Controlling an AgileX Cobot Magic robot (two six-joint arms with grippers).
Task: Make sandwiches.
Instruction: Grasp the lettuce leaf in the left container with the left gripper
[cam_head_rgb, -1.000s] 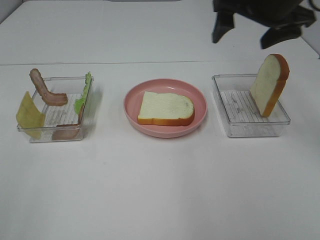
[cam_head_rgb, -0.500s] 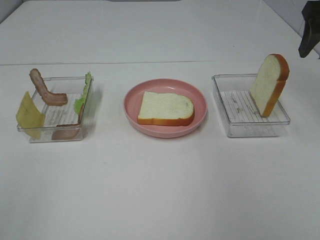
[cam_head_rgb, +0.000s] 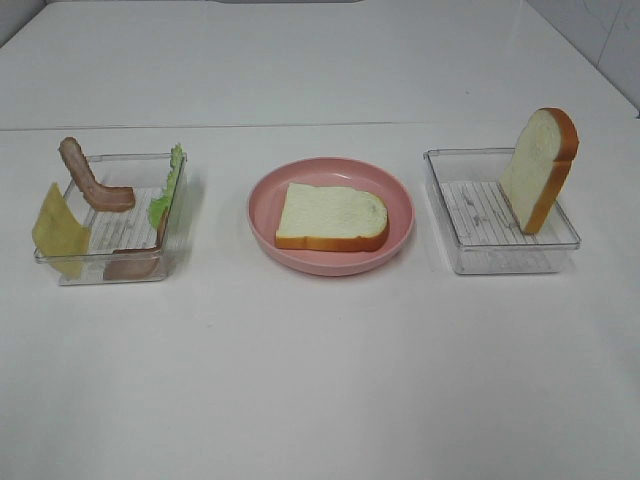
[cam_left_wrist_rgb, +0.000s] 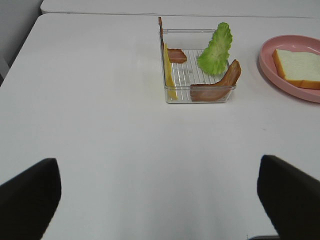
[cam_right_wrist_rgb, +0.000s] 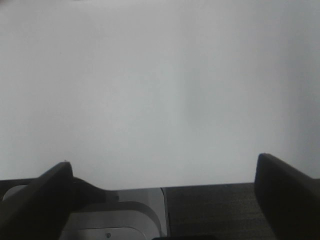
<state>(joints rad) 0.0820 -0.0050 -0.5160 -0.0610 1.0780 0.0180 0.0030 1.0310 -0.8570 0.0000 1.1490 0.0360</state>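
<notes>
No sandwiches are in view; the parts lie apart. One white bread slice lies flat on the pink plate. A second bread slice stands on edge in the right clear tray. The left clear tray holds yellow cheese, lettuce and two bacon strips. Neither gripper shows in the exterior view. My left gripper is open over bare table, short of that tray with its lettuce. My right gripper is open, facing a plain white surface.
The white table stretches wide in front of the trays and the plate. A seam runs across the table behind them. The plate with its bread sits at the edge of the left wrist view.
The right arm, dark at the upper right of the exterior view a second ago, has withdrawn past the right edge and is now out of that view. Nothing on the table moved.
</notes>
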